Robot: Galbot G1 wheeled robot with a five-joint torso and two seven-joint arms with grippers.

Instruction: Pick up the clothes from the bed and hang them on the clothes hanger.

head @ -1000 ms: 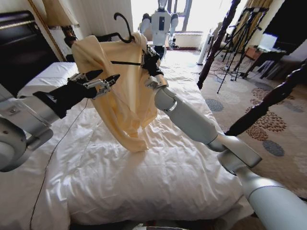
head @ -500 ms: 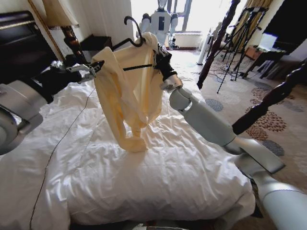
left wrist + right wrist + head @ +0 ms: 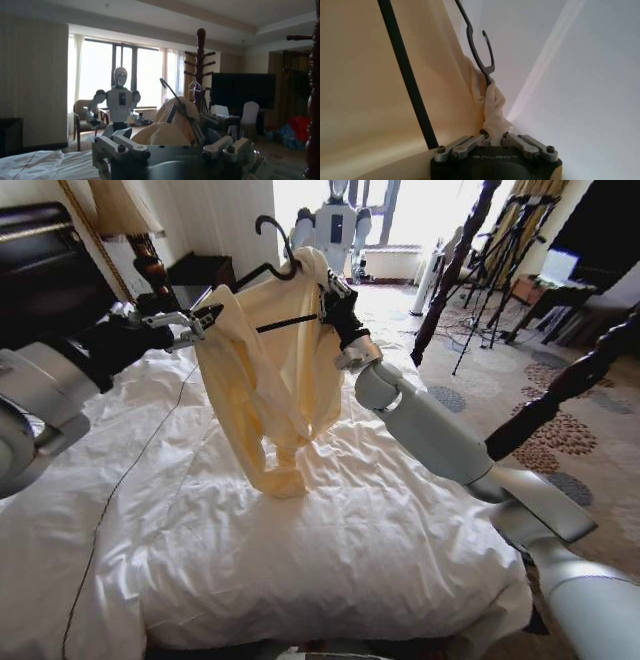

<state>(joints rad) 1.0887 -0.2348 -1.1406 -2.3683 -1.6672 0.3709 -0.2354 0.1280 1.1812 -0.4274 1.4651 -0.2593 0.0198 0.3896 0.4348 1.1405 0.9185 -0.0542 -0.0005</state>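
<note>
The clothes (image 3: 270, 370), a cream shirt, hang on the black clothes hanger (image 3: 275, 240) above the white bed (image 3: 350, 540), and the hem just reaches the duvet. My right gripper (image 3: 333, 295) holds the shirt's far shoulder. In the right wrist view that gripper (image 3: 493, 137) is shut on a bunch of cream cloth (image 3: 492, 108) just under the hanger's hook (image 3: 480, 48). My left gripper (image 3: 205, 320) is at the shirt's other shoulder. In the left wrist view the left gripper (image 3: 172, 146) is open, with the shirt (image 3: 160, 137) just beyond it.
Dark coat racks stand to the right of the bed. Another robot (image 3: 335, 225) waits by the window, with black tripods (image 3: 500, 250) beside it. A lamp (image 3: 125, 210) and the headboard (image 3: 40, 280) are at the left. A thin cable (image 3: 130, 470) crosses the duvet.
Over the last second the right arm shifted the hanger and shirt slightly to the right. The left gripper drew back toward the shirt's shoulder. In the last half second it edged slightly closer.
</note>
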